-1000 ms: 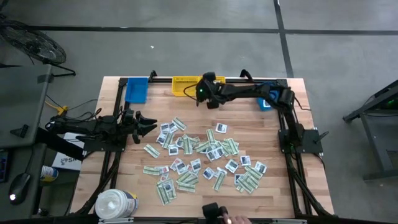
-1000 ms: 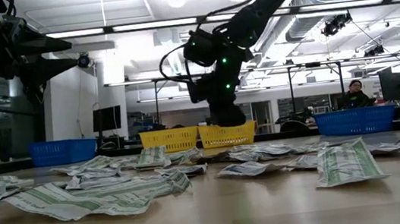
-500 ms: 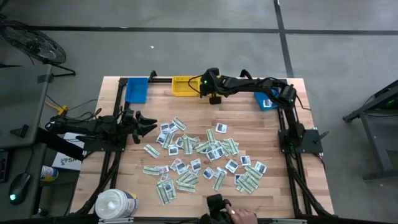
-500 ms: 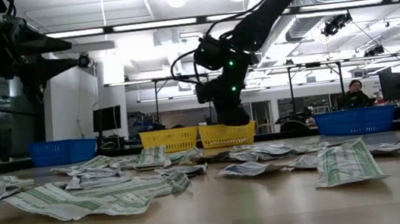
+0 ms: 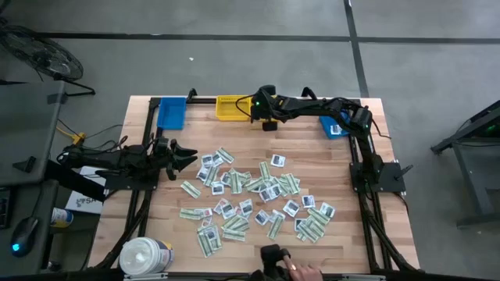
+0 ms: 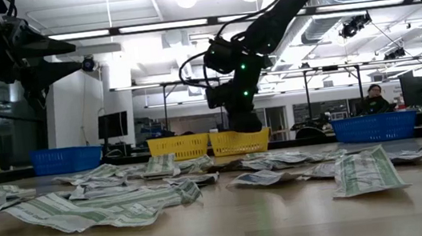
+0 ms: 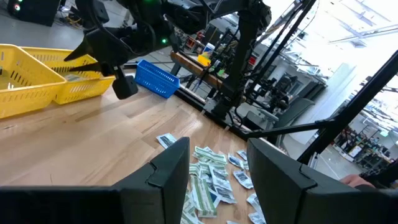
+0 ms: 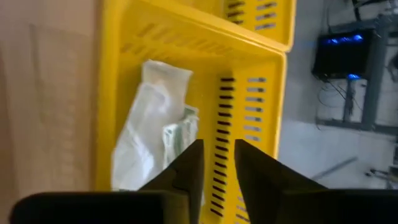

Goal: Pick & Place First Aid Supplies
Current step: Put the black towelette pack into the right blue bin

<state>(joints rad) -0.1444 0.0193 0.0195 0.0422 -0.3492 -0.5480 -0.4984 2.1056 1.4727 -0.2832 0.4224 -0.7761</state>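
Fingers of the right end effector [image 8: 216, 163] stand slightly apart over a yellow bin [image 8: 261, 118], half hiding 2 packets [image 8: 158, 124].

a light wooden table [image 5: 312, 148] carries dozens of small flat first aid packets [image 5: 258, 199] scattered across its middle. along its far edge sit a blue bin [image 5: 171, 112], yellow bins [image 5: 232, 108] and another blue bin [image 5: 334, 125]. a big white round tub [image 5: 144, 256] stands at its near left corner.

Packets [image 5: 254, 197] lie mid-table, bins [image 5: 233, 108] along the far edge.
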